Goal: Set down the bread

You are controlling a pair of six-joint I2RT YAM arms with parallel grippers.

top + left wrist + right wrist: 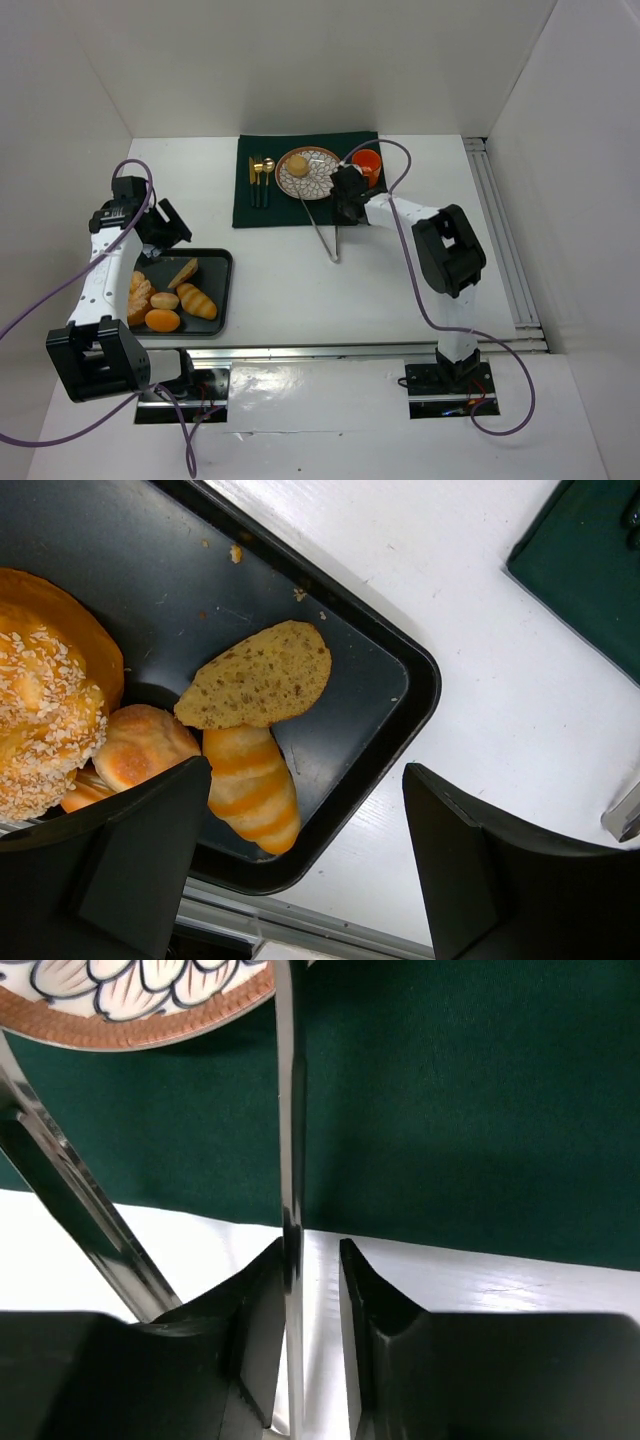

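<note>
A white desk (290, 290) is boxed in by plain white walls (300, 60). At its far edge lies a green placemat (248, 208), where the bread (298, 165) sits on a patterned plate (320, 182). The right gripper (312, 1260) stands narrowly apart around one arm of the steel tongs (325, 225). The left gripper (306, 765) gapes over a black tray (224, 290).

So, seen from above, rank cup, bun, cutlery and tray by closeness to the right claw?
1. Orange cup, just beside the right gripper.
2. Bread, on the plate, left.
3. Cutlery, farther left.
4. Black tray, near left.
</note>
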